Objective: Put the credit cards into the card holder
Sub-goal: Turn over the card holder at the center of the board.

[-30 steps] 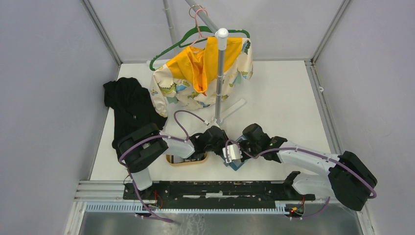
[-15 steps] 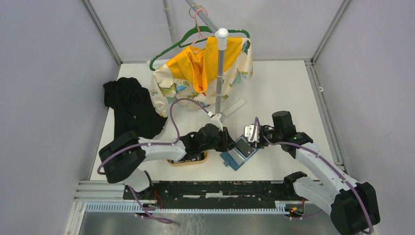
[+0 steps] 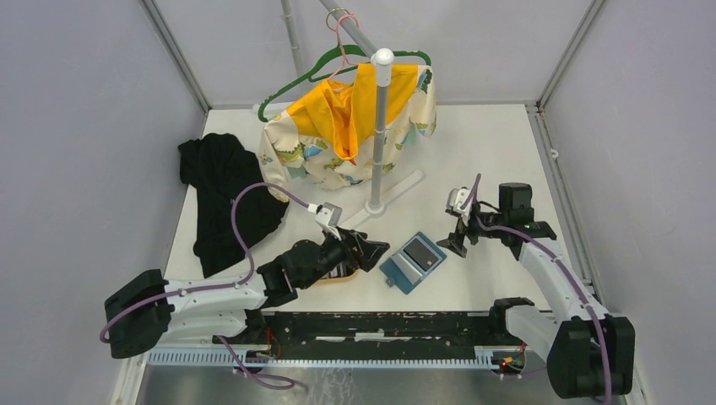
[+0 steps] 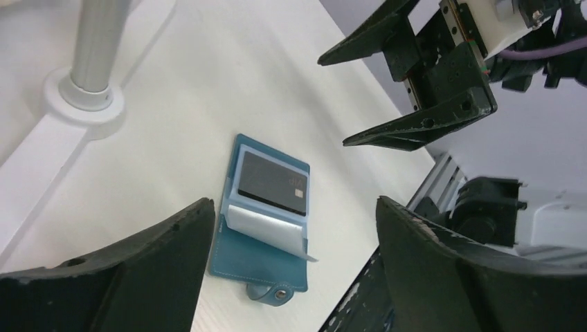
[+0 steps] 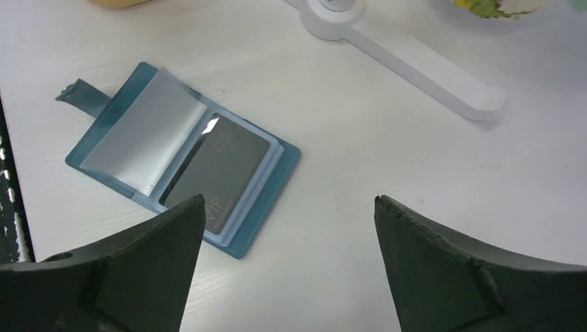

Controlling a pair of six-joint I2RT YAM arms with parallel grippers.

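One dark card (image 5: 220, 169) in open card holder (image 3: 397, 272) | left jaws 9 o'clock of it, wide, empty | right jaws 2 o'clock, wide, empty

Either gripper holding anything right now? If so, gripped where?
Nothing held. The left gripper and right gripper are both open and empty; the card holder lies open on the table, untouched.

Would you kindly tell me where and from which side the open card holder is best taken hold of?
Probably its snap tab: the card holder lies open and flat on the table, so its edges give little to pinch, while the tab juts past the cover. Come down from above, jaws either side of the tab, clear of the loose sleeve.
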